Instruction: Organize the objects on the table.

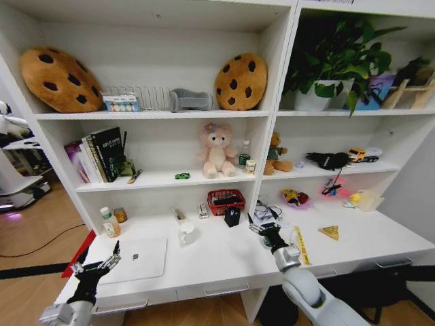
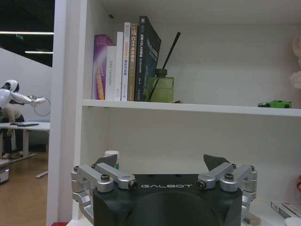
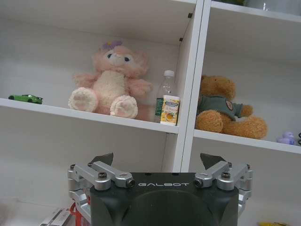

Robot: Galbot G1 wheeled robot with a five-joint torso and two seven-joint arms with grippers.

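Silver laptop (image 1: pixel 136 259) lies closed at lower left on the surface (image 1: pixel 224 261), just beside the left gripper (image 1: pixel 97 266), jaws open, empty; a careless sweep could shove it off the edge. Red basket (image 1: pixel 225 201) at centre holds something dark. Right gripper (image 1: pixel 259 224), jaws open, hovers well above the desk, to the right of a white mug (image 1: pixel 187 233)

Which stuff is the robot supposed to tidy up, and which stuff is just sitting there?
To tidy:
- silver laptop, closed, on the white desk
- green toy car, on the shelf
- both pincers open: left pincer, right pincer

Just sitting there:
- pink plush toy
- brown teddy bear
- cookie cushions
- books
- potted plant
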